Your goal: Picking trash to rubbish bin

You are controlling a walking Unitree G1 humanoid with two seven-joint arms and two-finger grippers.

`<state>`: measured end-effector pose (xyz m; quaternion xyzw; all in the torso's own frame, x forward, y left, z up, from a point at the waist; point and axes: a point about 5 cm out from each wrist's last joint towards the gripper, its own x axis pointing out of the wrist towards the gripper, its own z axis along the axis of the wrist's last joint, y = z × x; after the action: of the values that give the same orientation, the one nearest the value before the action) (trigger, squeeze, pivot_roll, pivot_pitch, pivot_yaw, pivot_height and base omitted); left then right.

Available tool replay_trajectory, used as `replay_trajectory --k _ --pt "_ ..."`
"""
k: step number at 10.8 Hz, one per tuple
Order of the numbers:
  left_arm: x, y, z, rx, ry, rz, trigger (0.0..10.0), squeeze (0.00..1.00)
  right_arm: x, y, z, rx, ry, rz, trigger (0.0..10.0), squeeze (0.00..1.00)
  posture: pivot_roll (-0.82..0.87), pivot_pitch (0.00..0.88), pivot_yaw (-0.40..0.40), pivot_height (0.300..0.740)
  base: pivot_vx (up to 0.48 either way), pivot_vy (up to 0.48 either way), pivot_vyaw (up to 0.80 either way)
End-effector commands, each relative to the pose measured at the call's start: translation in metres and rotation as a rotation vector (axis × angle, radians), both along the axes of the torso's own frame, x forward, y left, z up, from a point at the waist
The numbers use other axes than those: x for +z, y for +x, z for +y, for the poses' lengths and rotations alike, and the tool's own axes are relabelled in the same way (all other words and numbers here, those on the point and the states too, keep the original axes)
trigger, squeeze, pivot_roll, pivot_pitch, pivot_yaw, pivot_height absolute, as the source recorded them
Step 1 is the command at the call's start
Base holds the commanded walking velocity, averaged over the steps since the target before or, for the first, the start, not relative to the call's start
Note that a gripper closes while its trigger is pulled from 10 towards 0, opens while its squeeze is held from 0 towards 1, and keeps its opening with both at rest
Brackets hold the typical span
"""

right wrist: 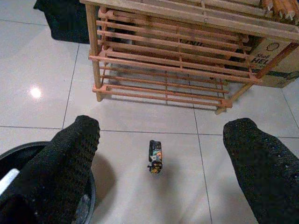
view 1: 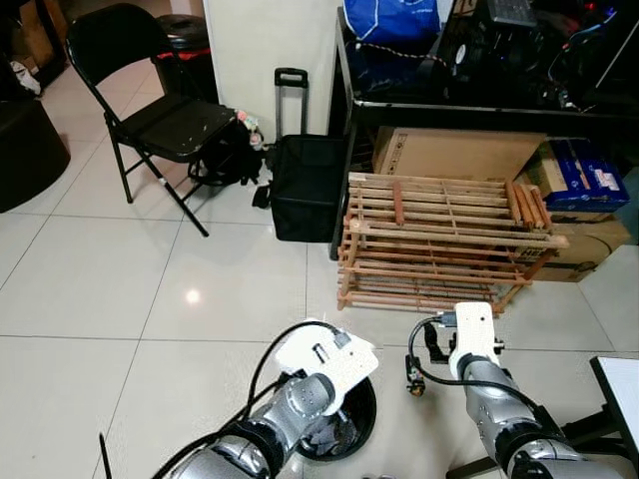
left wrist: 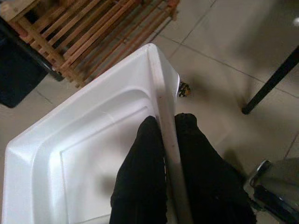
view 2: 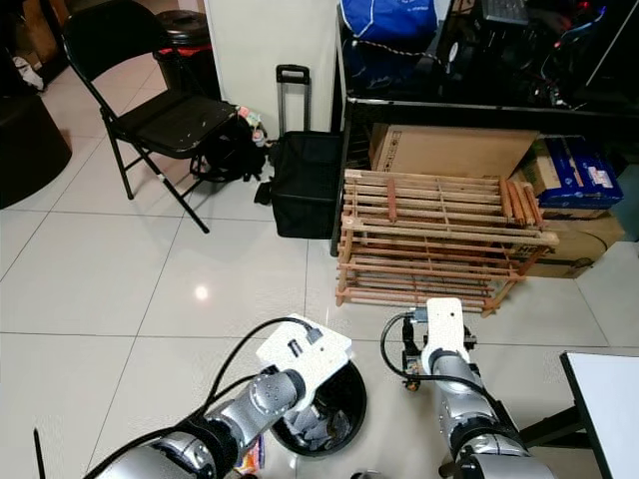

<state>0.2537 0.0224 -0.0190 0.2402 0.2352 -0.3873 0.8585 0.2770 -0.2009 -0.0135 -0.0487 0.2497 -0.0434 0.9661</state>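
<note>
My left gripper is shut on the rim of a white foam tray, one finger inside the tray and one outside. The tray hangs tilted over a round black rubbish bin on the floor in front of me; some trash lies inside the bin. A small dark wrapper-like piece of trash lies on the tile between the bin and a wooden rack. My right gripper hovers above that piece, open, with nothing between its fingers.
A low wooden slatted rack stands just beyond the trash, with cardboard boxes behind it. A black trolley bag and a black folding chair are further back left. A white table corner sits at the right.
</note>
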Motion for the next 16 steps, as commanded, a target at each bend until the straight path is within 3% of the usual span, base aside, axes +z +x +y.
replay_trajectory --k 1,8,9,16 --pt "0.008 0.002 -0.014 -0.030 -0.028 -0.022 10.0 0.00 -0.007 -0.009 -0.004 -0.018 0.003 0.029 10.0 0.00 -0.09 0.069 -0.034 0.740 0.000 0.000 0.00" --pt "0.014 0.003 -0.025 -0.068 -0.041 -0.043 10.0 0.00 -0.006 -0.009 -0.007 -0.013 0.001 0.013 10.0 0.00 -0.11 0.085 -0.045 0.740 0.000 0.000 0.00" --pt "0.014 0.003 -0.026 -0.079 -0.043 -0.049 10.0 1.00 -0.006 -0.009 -0.006 -0.010 0.001 0.012 10.0 0.00 -0.11 0.087 -0.045 0.740 0.000 0.000 0.00" --pt "0.015 0.003 -0.025 -0.081 -0.049 -0.048 10.0 1.00 -0.004 -0.007 -0.003 -0.006 0.006 0.006 10.0 0.00 -0.10 0.079 -0.040 0.740 0.000 0.000 0.00"
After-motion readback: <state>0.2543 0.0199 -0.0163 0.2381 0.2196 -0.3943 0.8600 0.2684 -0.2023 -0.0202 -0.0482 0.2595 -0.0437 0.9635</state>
